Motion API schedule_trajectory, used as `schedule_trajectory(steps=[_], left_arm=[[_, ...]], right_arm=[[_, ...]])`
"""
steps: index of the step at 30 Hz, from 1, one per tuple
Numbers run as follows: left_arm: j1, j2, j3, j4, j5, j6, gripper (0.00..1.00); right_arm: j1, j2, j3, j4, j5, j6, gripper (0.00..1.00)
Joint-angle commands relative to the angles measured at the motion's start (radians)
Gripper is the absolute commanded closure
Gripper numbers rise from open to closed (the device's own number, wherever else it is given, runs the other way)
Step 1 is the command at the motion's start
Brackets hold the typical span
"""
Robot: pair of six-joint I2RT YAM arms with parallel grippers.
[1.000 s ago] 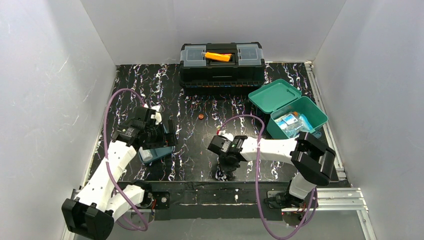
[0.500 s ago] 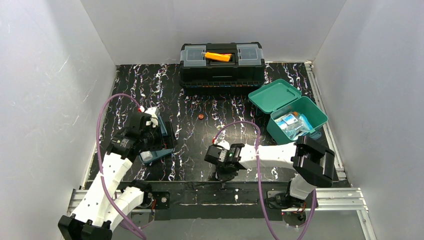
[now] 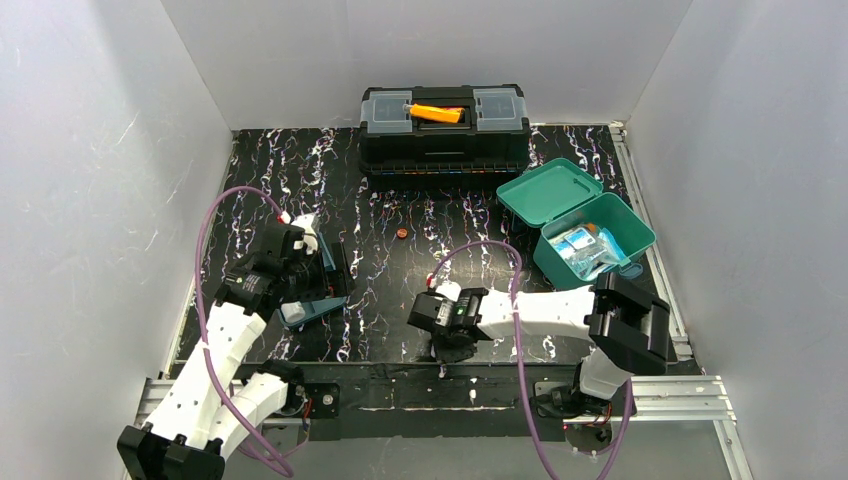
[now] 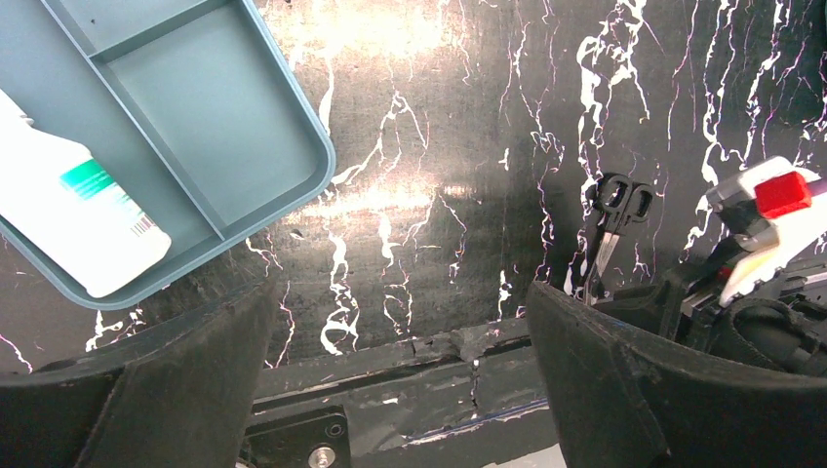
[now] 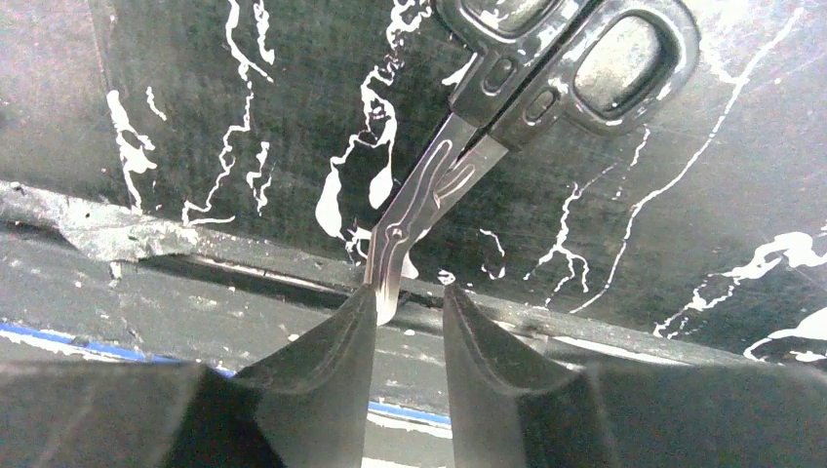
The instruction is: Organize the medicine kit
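- Left hand [image 4: 400, 312]: fingers spread wide apart, holding nothing, hovering over bare counter [image 3: 400, 200].
- Divided teal tray [image 4: 244, 117] lies off this hand's left fingertip, flat on the counter. A white labelled bottle [image 4: 78, 210] sits in one compartment, and the compartment nearest the hand is bare.
- Judgement: the left hand has no job right now. It is only parked beside the tray.
- Right hand [image 5: 410, 297]: low at the near counter edge, fingers a little apart and not clamped.
- The blade tip of the scissors [image 5: 507, 107] sits in the gap, against the left finger [image 5: 327, 380] and clear of the other. The black handles point away, ahead of the hand.
- Step in hand, as a judgement: picking up the scissors, with the grip not made yet.
- Next move calls for closing squarely on the thin blade, or shifting forward toward the pivot for more to hold. The blade lies flat on the counter, so a slip looks likely.
- Medicine kit [image 3: 640, 228]: well apart from the right hand, off to its right and farther back. Its lid is open and packets are inside.
- Versus a second ago: the right hand has shifted slightly nearer the counter edge and its fingers have eased apart. The left arm has swung a bit, so more of the tray shows. The kit is unmoved.
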Motion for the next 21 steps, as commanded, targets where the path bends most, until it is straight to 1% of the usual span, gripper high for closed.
schedule_trajectory(steps=[1,4,8,16,21], left_arm=[[-0.004,0.001,-0.01,0.004,0.009,0.0,0.01],[-0.005,0.004,-0.01,0.006,0.013,0.001,0.0],[-0.004,0.015,-0.011,0.008,0.02,0.002,0.01],[-0.005,0.02,-0.01,0.011,0.03,0.003,0.0],[-0.005,0.022,-0.01,0.012,0.036,0.003,0.01]], right_arm=[[0.008,-0.074,0.01,-0.023,0.042,0.043,0.59],[0.008,-0.131,-0.049,0.026,0.024,0.069,0.54],[0.011,-0.208,-0.142,0.138,-0.025,0.111,0.48],[0.013,-0.263,-0.263,0.275,-0.067,0.188,0.46],[0.014,-0.287,-0.347,0.396,-0.057,0.252,0.45]])
